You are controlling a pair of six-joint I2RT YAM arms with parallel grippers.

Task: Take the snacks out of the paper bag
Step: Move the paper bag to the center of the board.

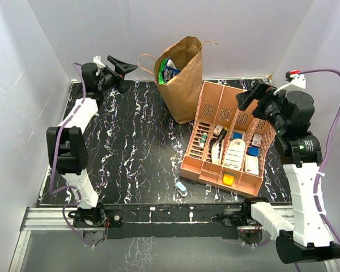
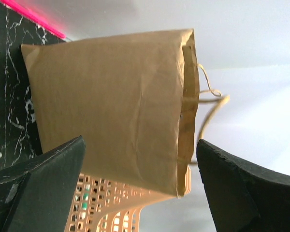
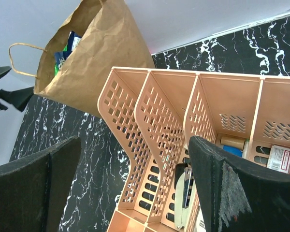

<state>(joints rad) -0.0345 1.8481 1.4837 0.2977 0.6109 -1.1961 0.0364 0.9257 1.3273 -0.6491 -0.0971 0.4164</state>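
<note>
The brown paper bag [image 1: 184,79] stands upright at the back middle of the table, mouth open. Green and blue snack packets [image 1: 169,70] show inside its mouth; they also show in the right wrist view [image 3: 67,48]. My left gripper [image 1: 120,68] is open and empty, raised to the left of the bag and facing its side [image 2: 121,106]. My right gripper [image 1: 250,96] is open and empty, raised above the back right of the orange tray, right of the bag [image 3: 94,53].
An orange slotted tray [image 1: 212,102] with small white, blue and yellow items lies right of the bag, touching it. A pale-blue capsule-shaped object [image 1: 181,188] lies near the front edge. White walls enclose the table.
</note>
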